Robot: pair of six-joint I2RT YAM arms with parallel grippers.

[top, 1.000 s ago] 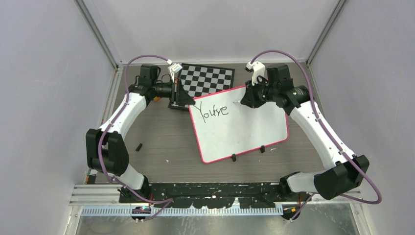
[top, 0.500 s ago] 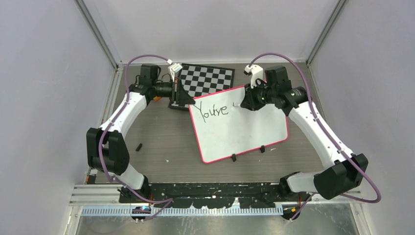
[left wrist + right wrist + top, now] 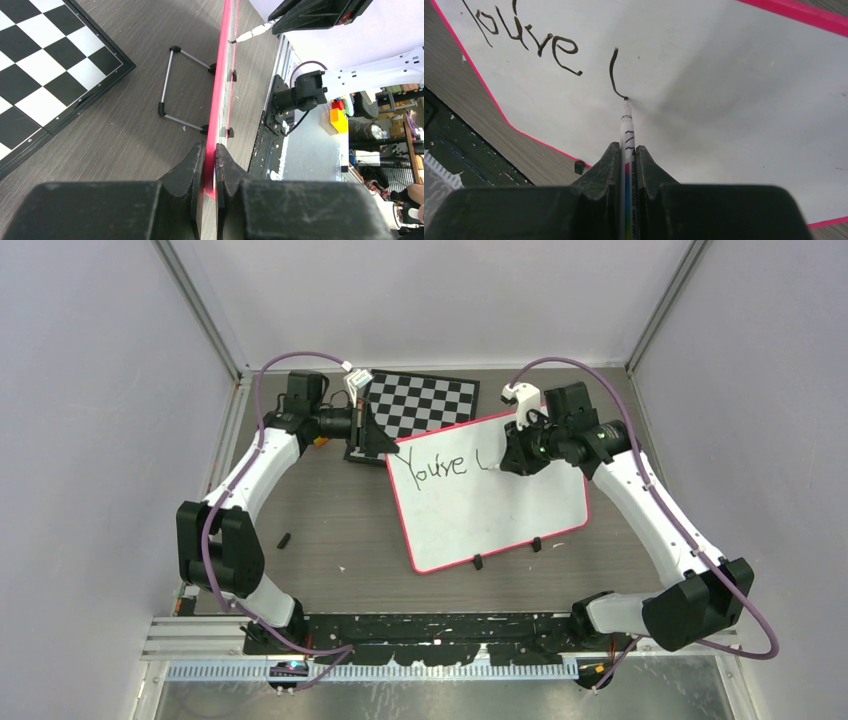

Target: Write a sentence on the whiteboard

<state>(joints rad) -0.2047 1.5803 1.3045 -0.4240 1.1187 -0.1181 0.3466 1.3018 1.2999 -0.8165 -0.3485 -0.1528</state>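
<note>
Right gripper (image 3: 628, 150) clenches a marker (image 3: 626, 121), tip seemingly touching the whiteboard (image 3: 734, 100).

Bright, even, diffuse light is seen in all views; a soft grey shadow is cast on the whiteboard (image 3: 749, 165) beside the marker (image 3: 627, 135) tip, and wrist-view foregrounds are rendered dark and slightly soft.

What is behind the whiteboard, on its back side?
A thin wire stand props the whiteboard from behind, its feet on the table. In the overhead view the board hides most of the stand, and the table under the board cannot be seen.
</note>
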